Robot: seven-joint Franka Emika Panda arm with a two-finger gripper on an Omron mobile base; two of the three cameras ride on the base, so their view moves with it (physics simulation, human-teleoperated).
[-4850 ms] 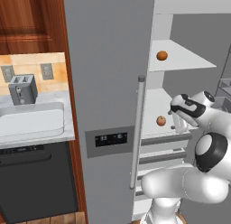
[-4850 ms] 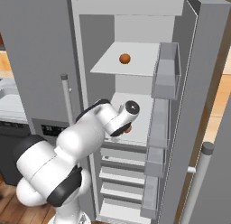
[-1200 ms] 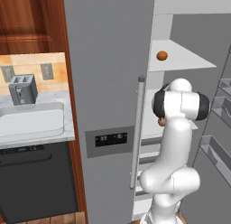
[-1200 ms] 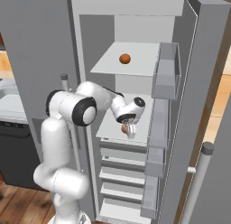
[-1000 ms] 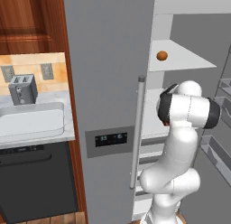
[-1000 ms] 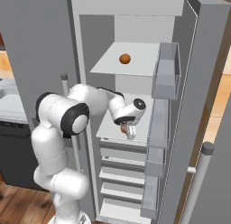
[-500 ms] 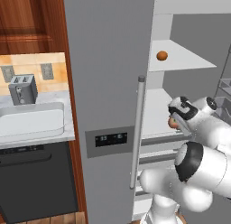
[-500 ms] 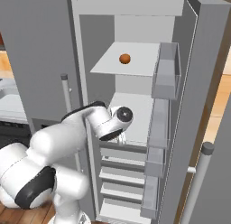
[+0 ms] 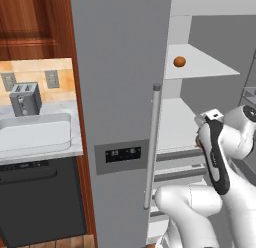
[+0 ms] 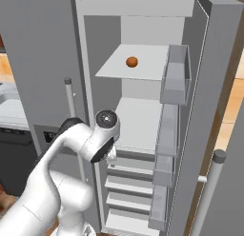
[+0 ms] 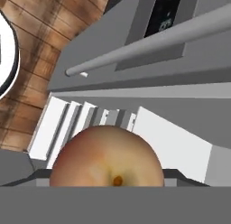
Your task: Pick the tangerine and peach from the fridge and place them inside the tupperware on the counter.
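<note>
The fridge (image 9: 120, 92) stood tall and grey, its left door shut and its right side open onto white shelves. A long bar handle (image 9: 152, 147) ran down the shut door, with a dark display panel (image 9: 122, 154) just beside it. On the fridge's upper shelf (image 10: 136, 63) the tangerine (image 10: 132, 62) sat alone, near the shelf's middle. The arm reached in front of the open fridge, level with the shelf below the tangerine. In the hand view the peach (image 11: 106, 157) sat right at the fingers, large and close, pale orange with a red blush, and hid the finger tips, so whether they were clamped on it could not be told. Behind the peach lay the fridge's lower shelves and, beyond them, a brown wooden floor (image 11: 40, 38). Left of the fridge ran the marbled desk (image 9: 42, 152), carrying the white tupperware (image 9: 34, 132) with a grey toaster (image 9: 25, 98) behind it. Dark wood cabinets (image 9: 35, 27) hung above the desk.
</note>
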